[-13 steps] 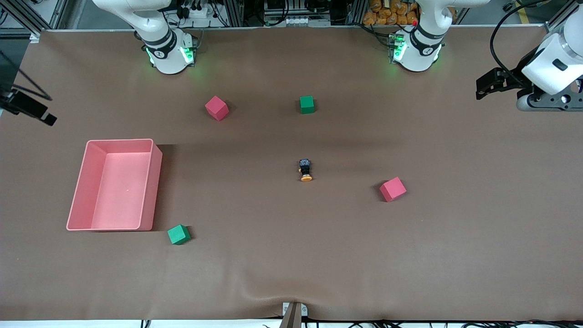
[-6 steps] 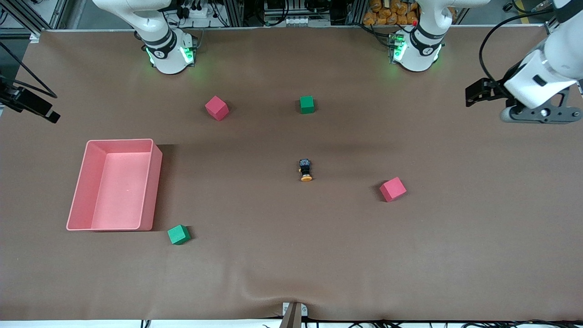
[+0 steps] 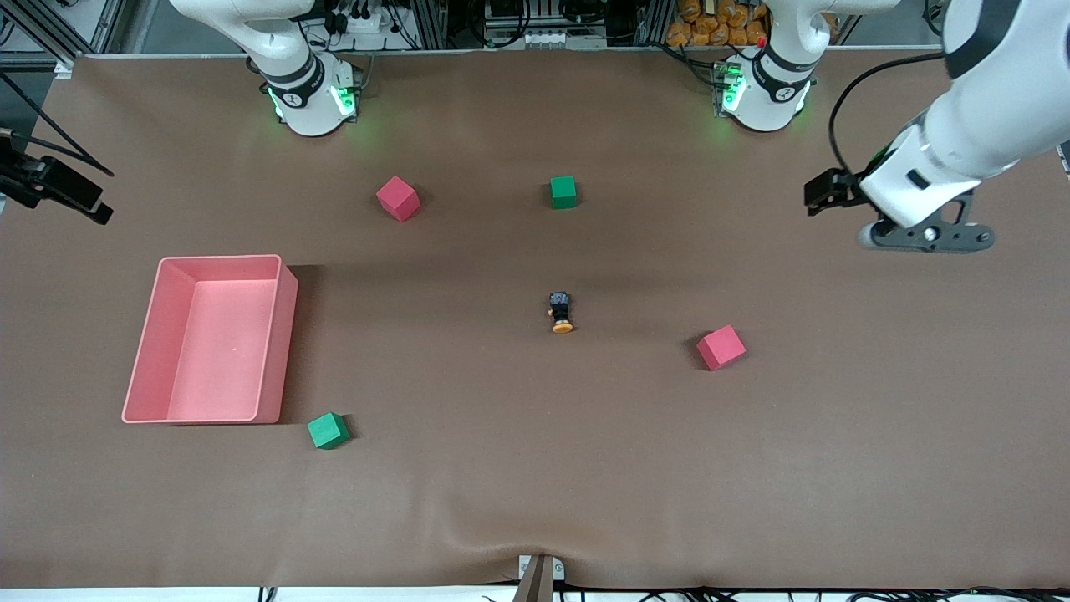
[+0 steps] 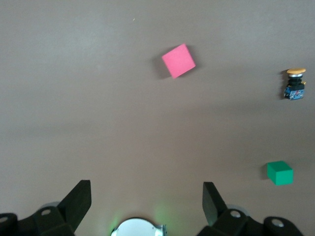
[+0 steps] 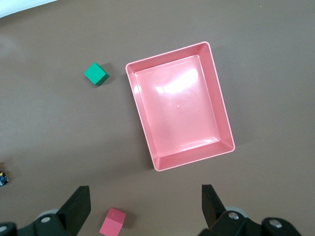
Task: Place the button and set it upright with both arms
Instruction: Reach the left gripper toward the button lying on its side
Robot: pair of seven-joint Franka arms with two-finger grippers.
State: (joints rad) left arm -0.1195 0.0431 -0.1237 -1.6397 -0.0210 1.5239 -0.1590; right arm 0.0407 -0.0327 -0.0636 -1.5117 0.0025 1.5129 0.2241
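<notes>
A wide table (image 3: 535,502) covered in a matte brown sheet fills nearly the whole front view, the sheet slightly puckered at the edge nearest the front camera, where a small metal bracket (image 3: 539,573) pokes up. Along the edge farthest from that camera runs aluminium framing (image 3: 435,21) with tangled black cables (image 3: 368,21) and a heap of orange items (image 3: 710,25). The light is even and soft, casting faint shadows.

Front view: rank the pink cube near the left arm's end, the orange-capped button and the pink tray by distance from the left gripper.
From the left gripper, open over bare table:
1. Pink foam cube, toward the left arm's end.
2. Orange-capped button, mid-table.
3. Pink plastic tray, toward the right arm's end.
</notes>
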